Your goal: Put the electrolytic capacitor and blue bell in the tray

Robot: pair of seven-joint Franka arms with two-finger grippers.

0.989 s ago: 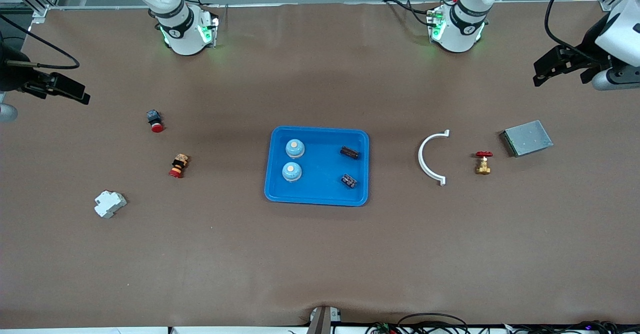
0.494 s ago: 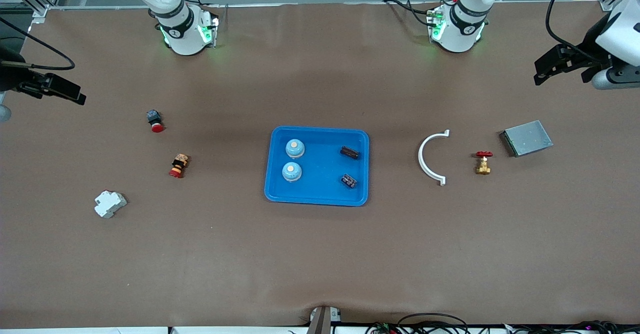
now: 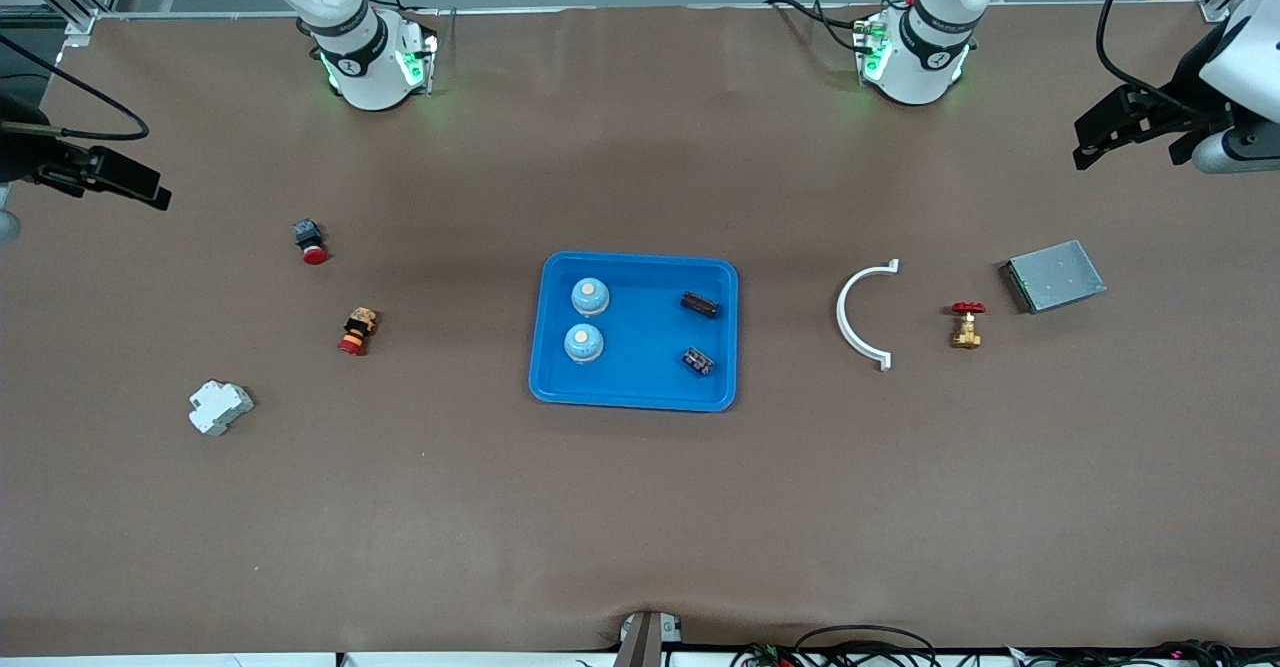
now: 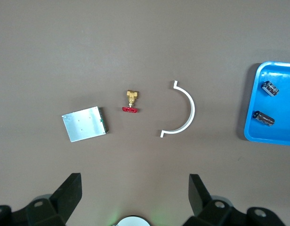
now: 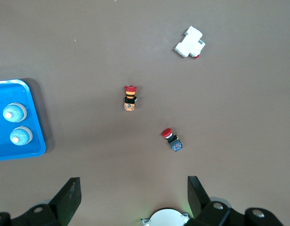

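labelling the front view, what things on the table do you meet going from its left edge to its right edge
white breaker → red-capped push button → red-and-yellow button → tray → white curved clamp → brass valve → grey metal box

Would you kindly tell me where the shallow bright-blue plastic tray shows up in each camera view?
Front view: the shallow bright-blue plastic tray sits mid-table, holding two pale-blue bells and two dark capacitors.
Left wrist view: its capacitor end pokes in at the picture's edge, near the white curved plastic bracket.
Right wrist view: its bell end pokes in at the picture's edge.
Shared landmark: the tray itself, lying between both arms' halves of the table.
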